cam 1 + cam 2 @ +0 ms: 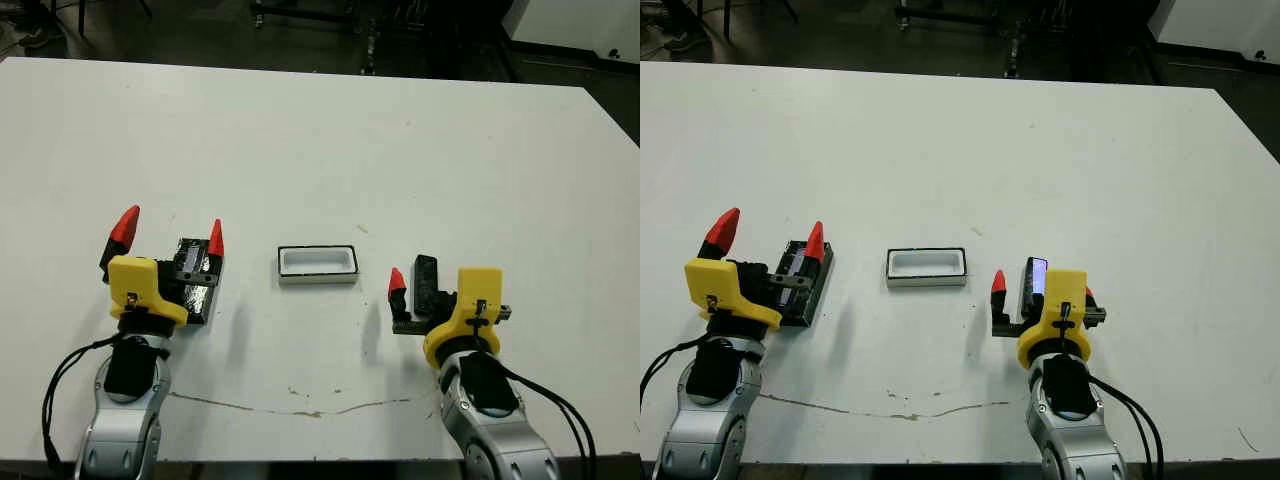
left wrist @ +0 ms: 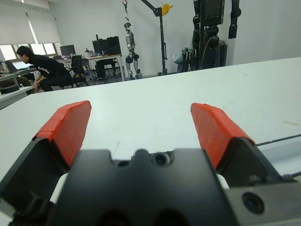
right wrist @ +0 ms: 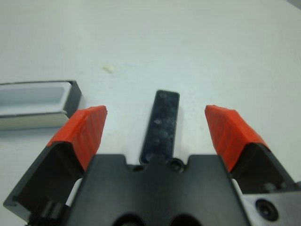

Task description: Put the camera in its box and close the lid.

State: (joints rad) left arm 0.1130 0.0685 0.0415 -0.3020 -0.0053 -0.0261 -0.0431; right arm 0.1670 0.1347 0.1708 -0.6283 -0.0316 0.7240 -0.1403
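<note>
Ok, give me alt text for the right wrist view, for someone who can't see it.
The right gripper is open, its red fingers either side of the slim black camera lying on the white table, not touching it. The open white box sits off to one side.

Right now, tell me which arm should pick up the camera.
Right. The right gripper is open with the camera lying between its fingers; the left gripper is over the lid, left of the box.

White box [image 1: 318, 264] sits open mid-table, glossy black lid [image 1: 196, 279] left, slim black camera [image 3: 161, 125] right.
</note>
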